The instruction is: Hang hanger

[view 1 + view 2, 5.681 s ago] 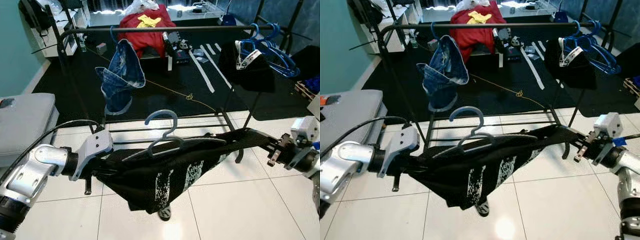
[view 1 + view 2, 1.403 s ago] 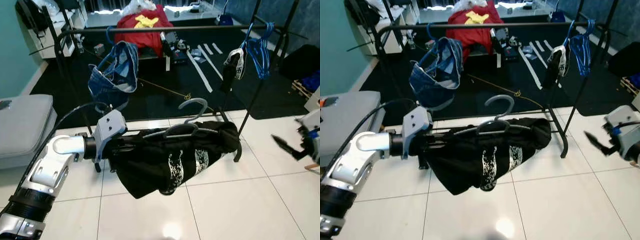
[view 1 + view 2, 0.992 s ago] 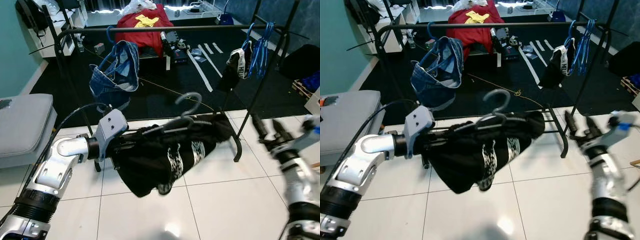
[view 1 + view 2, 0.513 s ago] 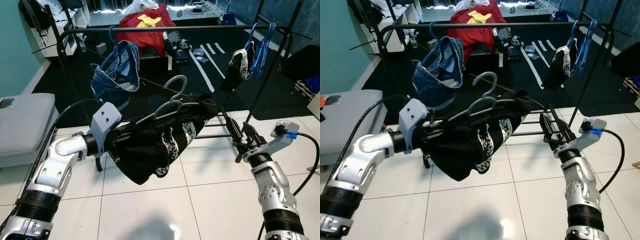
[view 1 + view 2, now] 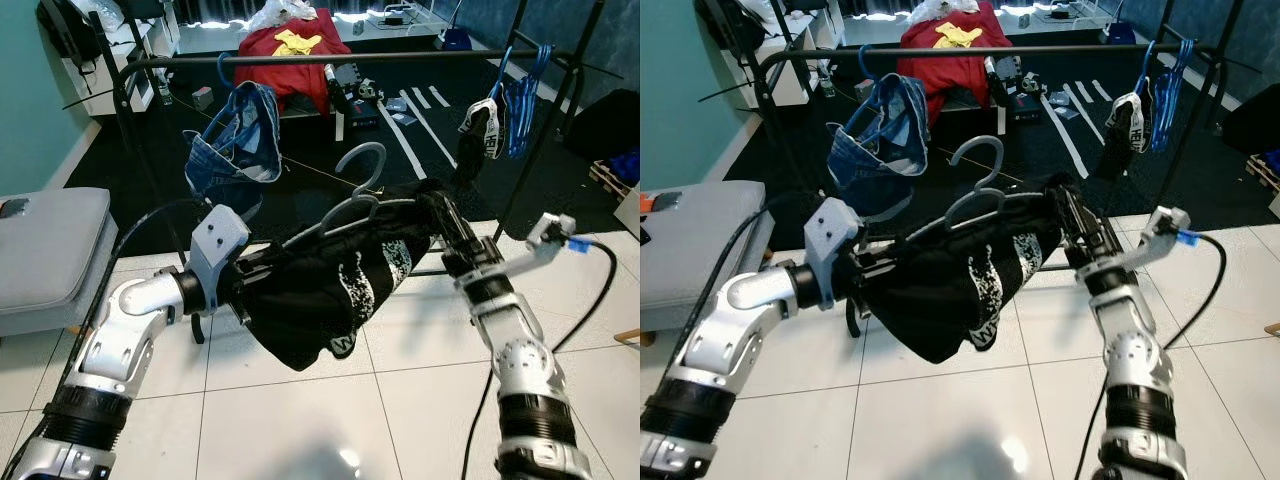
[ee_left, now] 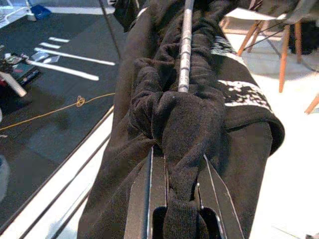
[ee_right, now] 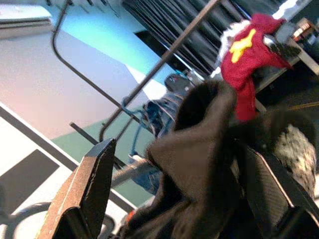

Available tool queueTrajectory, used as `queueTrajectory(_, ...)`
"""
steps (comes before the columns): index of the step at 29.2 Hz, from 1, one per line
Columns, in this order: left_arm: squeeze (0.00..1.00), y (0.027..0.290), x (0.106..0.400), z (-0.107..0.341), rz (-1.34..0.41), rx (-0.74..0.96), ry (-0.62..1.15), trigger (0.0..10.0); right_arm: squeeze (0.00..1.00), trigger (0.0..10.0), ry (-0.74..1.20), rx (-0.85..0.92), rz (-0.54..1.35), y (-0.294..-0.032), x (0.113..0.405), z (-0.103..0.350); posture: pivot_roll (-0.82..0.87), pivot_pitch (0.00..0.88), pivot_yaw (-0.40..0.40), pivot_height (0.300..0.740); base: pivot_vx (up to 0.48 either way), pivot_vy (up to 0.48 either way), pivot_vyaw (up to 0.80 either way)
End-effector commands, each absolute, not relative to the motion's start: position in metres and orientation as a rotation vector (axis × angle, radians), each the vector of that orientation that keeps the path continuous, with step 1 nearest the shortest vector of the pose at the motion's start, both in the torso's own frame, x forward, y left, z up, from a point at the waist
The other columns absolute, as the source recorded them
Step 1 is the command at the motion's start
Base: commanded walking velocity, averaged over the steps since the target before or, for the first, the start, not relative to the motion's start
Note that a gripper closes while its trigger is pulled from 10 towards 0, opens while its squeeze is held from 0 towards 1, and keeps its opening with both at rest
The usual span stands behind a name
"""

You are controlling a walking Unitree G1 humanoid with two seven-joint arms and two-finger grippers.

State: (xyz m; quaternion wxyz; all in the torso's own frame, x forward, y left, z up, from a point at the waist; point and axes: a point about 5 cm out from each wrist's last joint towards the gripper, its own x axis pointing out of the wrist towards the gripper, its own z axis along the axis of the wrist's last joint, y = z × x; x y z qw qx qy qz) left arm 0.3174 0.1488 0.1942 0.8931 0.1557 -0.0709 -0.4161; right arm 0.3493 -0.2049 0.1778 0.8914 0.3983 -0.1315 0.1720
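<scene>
The floor (image 5: 300, 420) near the robot is glossy white tile; farther back it turns to a black carpet (image 5: 330, 190). On the carpet lie white strips (image 5: 405, 140), a thin yellow cord (image 5: 330, 178) and small scattered objects. A black clothes rack (image 5: 330, 60) stands across the seam, its feet on the tile.

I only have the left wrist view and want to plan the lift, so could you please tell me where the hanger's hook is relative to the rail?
Observer: The grey hanger hook points up, free in the air, not on the black rail.
Operator: Thank you. Is the right gripper helping?
Observer: Yes, the right gripper is at the black garment's far end, fingers open around the cloth.
Operator: Is there space on the rail?
Observer: A bare stretch lies between the denim garment and the blue hangers.
</scene>
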Motion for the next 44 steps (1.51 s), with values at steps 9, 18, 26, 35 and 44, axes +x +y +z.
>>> queueTrajectory(9,0.00,0.148,0.312,0.202,-0.889,0.315,-0.205,0.0,0.00,10.0,-0.220,0.820,0.289,-0.212,0.354,0.173,0.06,0.097,0.047,0.740,0.000,0.000,0.00)
queueTrajectory(18,0.00,0.148,0.312,0.202,-0.892,0.315,-0.205,0.0,0.00,10.0,-0.218,0.813,0.263,-0.218,0.356,0.173,0.06,0.100,0.046,0.740,0.000,0.000,0.00)
queueTrajectory(26,0.00,0.149,0.313,0.201,-0.887,0.319,-0.196,0.0,0.00,0.0,-0.248,0.669,0.257,-0.218,0.354,0.177,0.06,0.103,0.048,0.740,0.000,0.000,0.00)
queueTrajectory(35,0.00,0.149,0.313,0.200,-0.886,0.324,-0.189,0.0,0.00,0.0,-0.262,0.585,0.252,-0.214,0.354,0.178,0.06,0.103,0.046,0.740,0.000,0.000,0.00)
queueTrajectory(44,0.00,0.150,0.312,0.196,-0.900,0.364,-0.156,0.0,0.00,0.0,-0.261,0.344,0.234,-0.214,0.355,0.182,0.06,0.103,0.048,0.740,0.000,0.000,0.00)
